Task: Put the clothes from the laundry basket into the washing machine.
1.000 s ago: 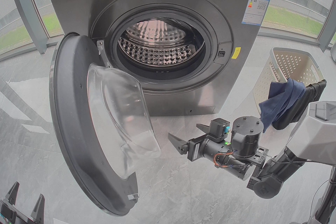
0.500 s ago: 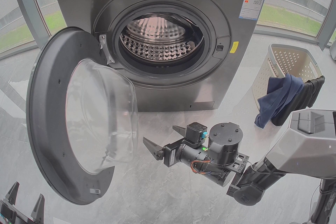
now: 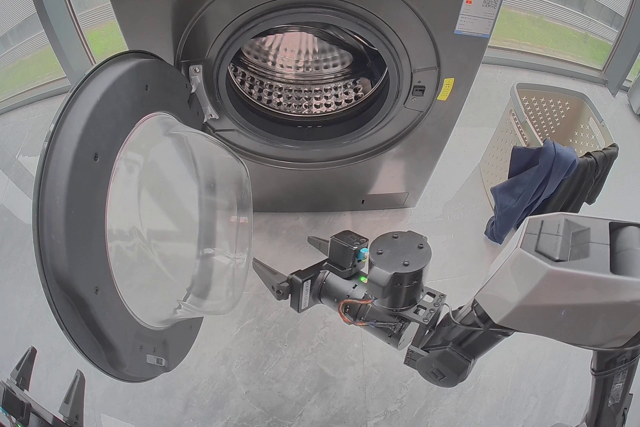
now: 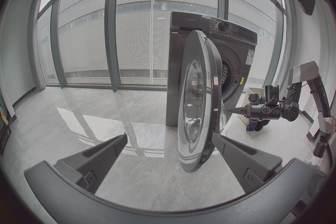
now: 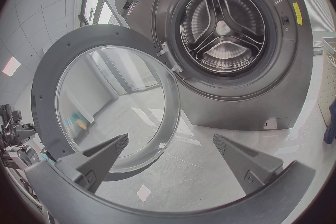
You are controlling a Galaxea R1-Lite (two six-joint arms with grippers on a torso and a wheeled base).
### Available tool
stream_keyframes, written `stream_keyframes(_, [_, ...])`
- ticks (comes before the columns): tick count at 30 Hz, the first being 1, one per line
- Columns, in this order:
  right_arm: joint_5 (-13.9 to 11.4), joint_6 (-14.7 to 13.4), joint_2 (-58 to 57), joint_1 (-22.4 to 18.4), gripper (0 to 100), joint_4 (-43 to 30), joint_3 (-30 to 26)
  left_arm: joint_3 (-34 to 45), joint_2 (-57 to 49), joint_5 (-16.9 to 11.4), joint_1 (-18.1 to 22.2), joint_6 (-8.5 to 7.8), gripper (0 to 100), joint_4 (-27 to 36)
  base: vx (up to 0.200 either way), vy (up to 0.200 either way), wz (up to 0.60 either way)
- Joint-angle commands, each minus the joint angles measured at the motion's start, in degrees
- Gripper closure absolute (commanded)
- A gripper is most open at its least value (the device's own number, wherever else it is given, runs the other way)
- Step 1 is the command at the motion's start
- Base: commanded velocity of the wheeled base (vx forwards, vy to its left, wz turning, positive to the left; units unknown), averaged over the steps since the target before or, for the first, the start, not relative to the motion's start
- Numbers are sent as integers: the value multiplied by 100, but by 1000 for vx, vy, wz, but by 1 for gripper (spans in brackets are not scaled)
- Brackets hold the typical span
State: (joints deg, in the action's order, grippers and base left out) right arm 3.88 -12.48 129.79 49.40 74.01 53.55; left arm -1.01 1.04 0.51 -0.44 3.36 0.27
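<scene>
A front-loading washing machine (image 3: 373,181) fills the upper centre of the head view, its door (image 3: 73,195) swung open at left, exposing the steel drum (image 3: 300,81). The right gripper (image 3: 285,253) hangs at lower centre, jaws wide and empty, pointing toward the door's glass. At right, a blue garment (image 3: 533,181) and a dark garment (image 3: 593,171) drape over the laundry basket (image 3: 533,108) rim. The left gripper (image 3: 53,365), in the lower left corner, has its jaws apart and holds nothing.

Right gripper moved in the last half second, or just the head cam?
Yes. Against the washing machine, which holds its place over the last half second, the right gripper has slid toward the robot's left, closer to the open door.
</scene>
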Motion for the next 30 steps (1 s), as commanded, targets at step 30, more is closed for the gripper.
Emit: stream_keyframes(30, [8, 141, 1197, 184, 0, -1108, 2783, 92, -86, 2, 0, 6, 0, 0, -40, 0, 0])
